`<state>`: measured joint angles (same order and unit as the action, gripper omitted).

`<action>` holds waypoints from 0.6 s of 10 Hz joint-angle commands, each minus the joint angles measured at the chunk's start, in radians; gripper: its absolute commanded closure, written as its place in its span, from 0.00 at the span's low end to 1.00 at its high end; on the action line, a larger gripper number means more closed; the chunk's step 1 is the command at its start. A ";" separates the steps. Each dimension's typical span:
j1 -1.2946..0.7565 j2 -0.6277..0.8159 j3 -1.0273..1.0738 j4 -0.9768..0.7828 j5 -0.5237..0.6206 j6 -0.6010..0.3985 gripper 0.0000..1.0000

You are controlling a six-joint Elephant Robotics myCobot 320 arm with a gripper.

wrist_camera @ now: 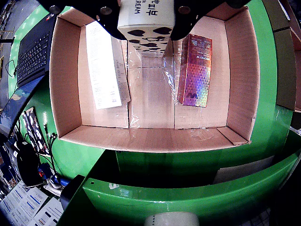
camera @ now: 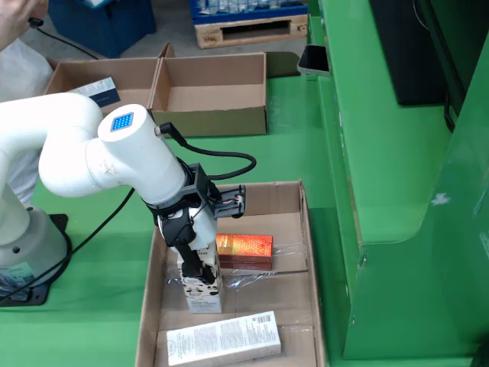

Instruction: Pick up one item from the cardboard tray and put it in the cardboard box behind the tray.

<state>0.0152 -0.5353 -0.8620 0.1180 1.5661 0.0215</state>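
My gripper (wrist_camera: 146,34) is shut on a white carton with black hearts (wrist_camera: 146,21), held upright at the top of the wrist view. In the fixed view the gripper (camera: 199,269) holds this carton (camera: 203,294) low inside the cardboard tray (camera: 147,321); I cannot tell whether it touches the floor. A holographic orange-pink box (wrist_camera: 195,70) lies right of the carton and also shows in the fixed view (camera: 244,248). A long white box (wrist_camera: 106,66) lies on the left, and at the tray's near end in the fixed view (camera: 223,338). The cardboard box (camera: 212,116) stands behind the tray.
A second cardboard box (camera: 76,76) with a dark-and-white item (camera: 101,90) stands left of the first. A green panel (camera: 397,214) rises right of the tray. A keyboard (wrist_camera: 35,49) lies left of the tray in the wrist view. The arm's base (camera: 23,248) and a black cable (camera: 221,157) are on the left.
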 commanded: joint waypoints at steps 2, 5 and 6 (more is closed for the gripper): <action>-0.006 0.026 0.029 0.010 0.001 -0.005 1.00; 0.013 0.048 0.082 -0.057 -0.002 -0.006 1.00; 0.040 0.085 0.095 -0.082 -0.011 -0.004 1.00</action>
<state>0.0075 -0.5936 -0.7685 0.0520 1.5615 0.0215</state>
